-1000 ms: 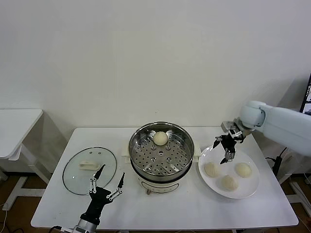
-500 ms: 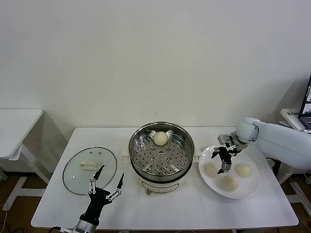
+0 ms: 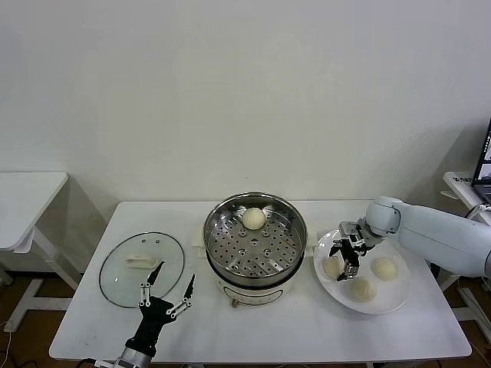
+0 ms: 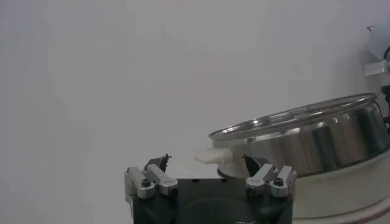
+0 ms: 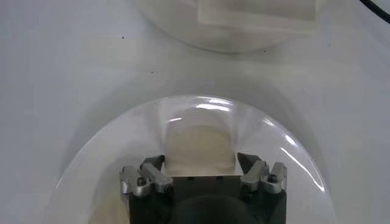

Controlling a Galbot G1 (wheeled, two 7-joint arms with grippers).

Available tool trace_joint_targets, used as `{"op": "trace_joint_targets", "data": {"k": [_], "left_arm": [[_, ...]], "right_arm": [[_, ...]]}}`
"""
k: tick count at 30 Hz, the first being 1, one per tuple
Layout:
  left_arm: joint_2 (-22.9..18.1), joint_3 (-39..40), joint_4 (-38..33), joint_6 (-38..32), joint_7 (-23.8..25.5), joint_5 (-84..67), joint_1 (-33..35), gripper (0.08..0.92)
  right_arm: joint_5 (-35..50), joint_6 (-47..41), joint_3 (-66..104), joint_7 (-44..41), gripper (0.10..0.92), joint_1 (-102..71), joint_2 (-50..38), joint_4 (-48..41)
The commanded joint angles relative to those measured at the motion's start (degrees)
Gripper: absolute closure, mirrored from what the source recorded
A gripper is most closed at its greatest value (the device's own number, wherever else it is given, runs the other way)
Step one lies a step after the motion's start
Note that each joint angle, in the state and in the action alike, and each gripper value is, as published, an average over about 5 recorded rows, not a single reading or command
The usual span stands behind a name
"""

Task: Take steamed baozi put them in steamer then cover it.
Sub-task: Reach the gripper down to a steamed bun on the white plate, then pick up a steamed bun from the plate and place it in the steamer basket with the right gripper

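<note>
The steel steamer (image 3: 255,239) stands mid-table with one baozi (image 3: 253,218) on its perforated tray. Three more baozi lie on a white plate (image 3: 393,298) to its right: one on the left (image 3: 332,267), one on the right (image 3: 384,268), one in front (image 3: 361,289). My right gripper (image 3: 342,257) is open, fingers down around the left baozi, which shows between its fingertips in the right wrist view (image 5: 200,149). The glass cover (image 3: 141,269) with its white handle lies flat left of the steamer. My left gripper (image 3: 166,293) is open and empty near the table's front, right of the cover; the left wrist view shows the steamer wall (image 4: 304,137).
The white table (image 3: 253,337) has bare surface in front of the steamer and plate. A second white table (image 3: 23,199) stands at far left. The steamer's white side handle (image 4: 213,156) points toward my left gripper.
My right gripper has moved down and to the left, from above the plate's back edge to around the left baozi. The left arm has not moved.
</note>
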Motion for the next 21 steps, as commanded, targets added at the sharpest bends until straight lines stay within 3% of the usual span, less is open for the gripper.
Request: {"op": "trace_joint_targets", "data": {"k": [1, 10, 21], "left_arm": [[0.13, -0.03, -0.06, 0.02, -0.10, -0.06, -0.03, 0.177], [0.52, 0.52, -0.36, 0.22, -0.13, -0.10, -0.53, 0.177], [0.83, 1.55, -1.15, 0.14, -0.12, -0.09, -0.81, 0.177]], "right_arm": [[-0.39, -0.04, -0.29, -0.33, 0.318, 1.76, -0.61, 0.96], [1.28, -0.29, -7.78, -12.49, 0.330, 21.88, -1.56, 4.58], [13.46, -3.05, -16.93, -20.37, 0.330, 45.04, 9.23, 11.88]]}}
